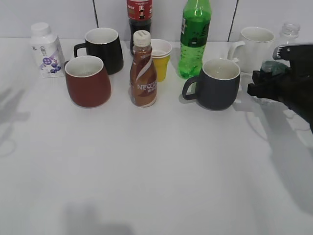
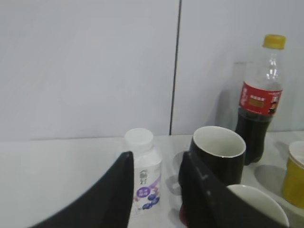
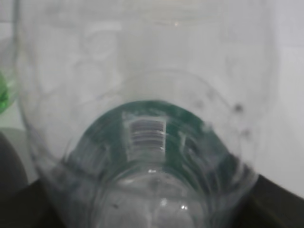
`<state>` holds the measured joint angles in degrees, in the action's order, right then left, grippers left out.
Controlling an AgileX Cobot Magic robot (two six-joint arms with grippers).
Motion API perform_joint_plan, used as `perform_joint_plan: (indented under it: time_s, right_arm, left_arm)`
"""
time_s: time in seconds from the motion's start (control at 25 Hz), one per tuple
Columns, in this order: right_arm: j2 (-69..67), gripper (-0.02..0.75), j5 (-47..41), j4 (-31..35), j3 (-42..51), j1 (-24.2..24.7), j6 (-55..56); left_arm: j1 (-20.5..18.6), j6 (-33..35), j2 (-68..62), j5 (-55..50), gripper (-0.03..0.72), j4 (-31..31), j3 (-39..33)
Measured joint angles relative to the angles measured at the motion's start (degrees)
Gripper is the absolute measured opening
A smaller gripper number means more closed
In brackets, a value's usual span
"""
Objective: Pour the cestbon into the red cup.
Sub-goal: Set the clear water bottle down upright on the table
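- White table [image 1: 156,166], tiled wall behind, crowded with cups and bottles.
- Right gripper [image 1: 266,81] apparently clamped on cestbon [image 3: 147,137]; left gripper [image 2: 156,190] empty, half-open.
- Long carry past blue-grey mug [image 1: 215,84] and Nescafe bottle [image 1: 143,73] to red cup [image 1: 88,81]: knock-over, spill risk.

A clear water bottle [image 3: 142,95] is filling nearly the whole view, its dark green label [image 3: 147,137] with a barcode sitting at six o'clock. Something green [image 3: 4,95] is peeking in at nine o'clock.

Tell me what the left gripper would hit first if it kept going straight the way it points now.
Most likely the small white yogurt bottle: in the left wrist view it sits between the left gripper's open fingers, dead ahead. The black mug stands just right of that line. Depth is unclear, so this is a judgement.
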<state>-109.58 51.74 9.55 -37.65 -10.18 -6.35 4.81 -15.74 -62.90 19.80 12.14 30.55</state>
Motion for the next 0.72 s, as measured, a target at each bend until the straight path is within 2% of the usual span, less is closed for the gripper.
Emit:
perform_joint_plan:
  time_s: [0.32,0.6,0.72]
  right_arm:
    - [-3.1,0.468,4.52,-0.3,-0.06,0.0,0.43]
    - [-3.1,0.468,4.72,-2.92,-0.06,0.0,1.68]
    - [-3.16,0.548,4.63,-3.2,-0.06,0.0,4.0]
  left_arm:
    - [0.0,-0.05,5.96,-11.68,0.254,-3.43,0.0]
    - [0.0,-0.05,11.51,-17.97,0.252,-3.73,0.0]
    - [0.0,-0.05,12.79,-22.05,0.252,-4.4,1.18]
